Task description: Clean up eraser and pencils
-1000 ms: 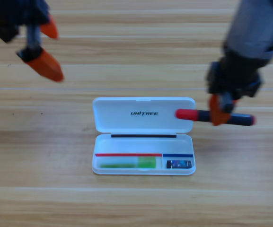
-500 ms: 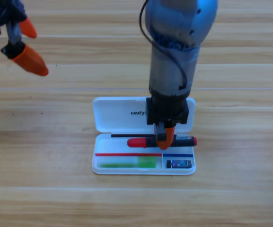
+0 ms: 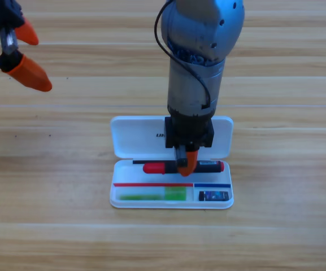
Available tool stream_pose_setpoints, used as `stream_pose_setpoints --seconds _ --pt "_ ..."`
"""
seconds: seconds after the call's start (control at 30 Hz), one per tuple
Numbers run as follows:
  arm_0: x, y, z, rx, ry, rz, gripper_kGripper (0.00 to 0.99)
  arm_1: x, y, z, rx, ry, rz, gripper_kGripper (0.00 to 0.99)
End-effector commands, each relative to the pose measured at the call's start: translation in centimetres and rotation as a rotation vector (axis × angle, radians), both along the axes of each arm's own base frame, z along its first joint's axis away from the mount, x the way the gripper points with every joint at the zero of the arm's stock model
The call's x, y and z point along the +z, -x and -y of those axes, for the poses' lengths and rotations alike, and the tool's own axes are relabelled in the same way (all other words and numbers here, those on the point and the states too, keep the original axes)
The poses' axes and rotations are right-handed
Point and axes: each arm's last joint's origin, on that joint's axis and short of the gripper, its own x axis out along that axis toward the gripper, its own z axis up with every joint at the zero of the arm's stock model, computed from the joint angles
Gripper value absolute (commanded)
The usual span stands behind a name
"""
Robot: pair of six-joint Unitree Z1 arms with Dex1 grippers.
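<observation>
Red-capped pencil (image 3: 161, 167): level across the upper part of the white case's tray, red cap to the left; half a second ago it sat a little further right, its black end past the case's right wall, and a second ago it was outside the case, off the lid's right edge.
Right gripper (image 3: 186, 164): jaws closed on the red-capped pencil near its middle, pointing straight down over the white case (image 3: 130, 197); it has shifted slightly left.
Green pencil (image 3: 152, 195): in the white case's lower left compartment, unchanged.
Eraser (image 3: 213, 196): in the white case's lower right compartment, unchanged.
Left gripper (image 3: 24, 54): well up and left of the white case, jaws apart and empty; it has drawn a little further towards the corner.
Table (image 3: 50, 226): wooden, under the white case.
</observation>
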Motion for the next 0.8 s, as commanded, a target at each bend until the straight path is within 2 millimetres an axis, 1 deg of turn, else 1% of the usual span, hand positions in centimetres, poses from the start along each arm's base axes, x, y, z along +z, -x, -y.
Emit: stream_pose_setpoints --seconds 0.03,0.17,0.2,0.27,0.3,0.33,0.37,0.5,0.57,0.6,0.63,0.67,0.73,0.8 --pt "-0.4 0.2 -0.9 0.014 -0.01 -0.004 0.99 -4.3 0.3 -1.5 0.032 0.09 -0.03 0.0" --pt "-0.4 0.3 -0.9 0.014 -0.007 -0.004 0.99 -4.4 0.1 -1.4 0.027 0.091 -0.031 0.0" --pt "-0.4 0.2 -0.9 0.015 -0.007 -0.002 0.99 -4.4 0.1 -1.4 0.027 0.091 -0.031 0.026" --pt "-0.3 0.3 -0.9 0.014 -0.005 -0.001 0.99 -4.4 0.0 -1.3 0.024 0.091 -0.034 0.387" --pt "-0.3 0.3 -0.9 0.014 -0.004 0.0 0.99 -4.4 0.0 -1.3 0.024 0.092 -0.032 0.595" --pt "-0.4 0.3 -0.9 0.014 -0.005 -0.003 0.99 -4.3 0.0 -1.3 0.022 0.089 -0.031 0.759" --pt "-0.4 0.4 -1.0 0.013 -0.004 -0.004 0.99 -4.3 0.1 -1.3 0.022 0.09 -0.031 0.801" --pt "-0.4 0.5 -1.0 0.014 -0.005 -0.005 0.99 -3.5 0.2 -1.2 0.022 0.077 -0.022 0.808" --pt "-0.4 0.5 -1.0 0.012 -0.005 -0.003 0.99 -2.7 0.4 -0.9 0.022 0.07 -0.016 0.833" --pt "-0.4 0.5 -1.0 0.014 -0.005 -0.003 0.99 -1.9 0.5 -0.6 0.021 0.067 -0.015 0.833" --pt "-0.4 0.5 -1.0 0.012 -0.005 -0.003 0.99 -0.7 0.8 -0.2 0.019 0.059 -0.015 0.833" --pt "-0.3 0.6 -1.0 0.012 -0.005 -0.001 0.99 1.0 1.5 0.4 0.02 0.041 -0.019 0.836" --pt "-0.3 0.6 -1.0 0.012 -0.005 -0.001 0.99 5.6 3.8 2.1 0.028 -0.024 -0.028 0.861" --pt "-0.3 0.6 -1.0 0.012 -0.005 -0.003 0.99 10.5 6.7 4.5 0.035 -0.117 -0.029 0.861"
